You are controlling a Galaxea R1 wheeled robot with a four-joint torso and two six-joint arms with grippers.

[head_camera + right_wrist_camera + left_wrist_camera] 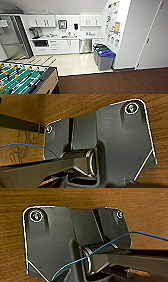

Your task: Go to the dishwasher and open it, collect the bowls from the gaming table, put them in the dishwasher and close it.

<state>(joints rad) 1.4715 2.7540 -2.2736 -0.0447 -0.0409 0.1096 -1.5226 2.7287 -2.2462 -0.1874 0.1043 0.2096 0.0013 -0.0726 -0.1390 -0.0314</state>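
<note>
The dishwasher (85, 46) is a steel-fronted unit set under the kitchenette counter at the far side of the room, between white cabinet doors; its door is shut. It stands well ahead of me across a pale floor. The bowls are out of view. In both wrist views the robot's own dark plate hangs over brown wood-grain floor.
A table-football table (22, 80) with a green field sits at the near left. Grey bins with blue and green lids (104, 58) stand right of the dishwasher beside a white wall. A tall steel fridge (12, 37) is at the left. Dark carpet (112, 81) lies near me.
</note>
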